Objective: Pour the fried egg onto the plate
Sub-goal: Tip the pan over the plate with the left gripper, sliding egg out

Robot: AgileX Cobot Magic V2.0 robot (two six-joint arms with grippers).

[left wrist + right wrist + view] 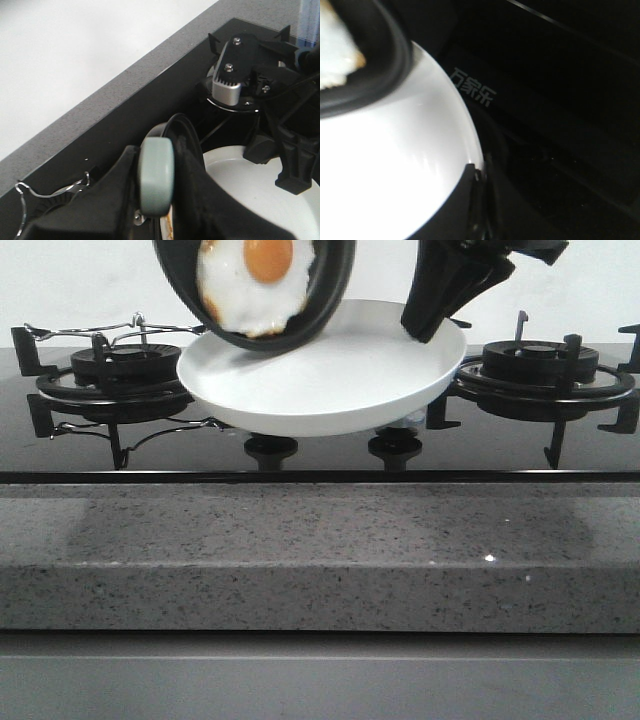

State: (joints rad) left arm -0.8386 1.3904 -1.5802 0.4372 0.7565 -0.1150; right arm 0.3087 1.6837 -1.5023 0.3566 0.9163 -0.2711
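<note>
The white plate [330, 375] is held tilted above the stove between the two burners. My right gripper [432, 315] is shut on its right rim; the pinch shows in the right wrist view [481, 175]. The black frying pan [320, 300] is tipped steeply over the plate's left side, and the fried egg [255, 285] with its orange yolk still lies inside it. My left gripper [165, 200] is shut on the pan's pale green handle [156, 175]. The plate [250, 185] lies just below the pan. The egg's edge [335, 55] shows in the right wrist view.
A gas burner with a black grate [120, 370] stands at the left and another [545, 370] at the right. Two black knobs [272, 448] sit under the plate. A grey speckled counter edge [320, 550] runs along the front.
</note>
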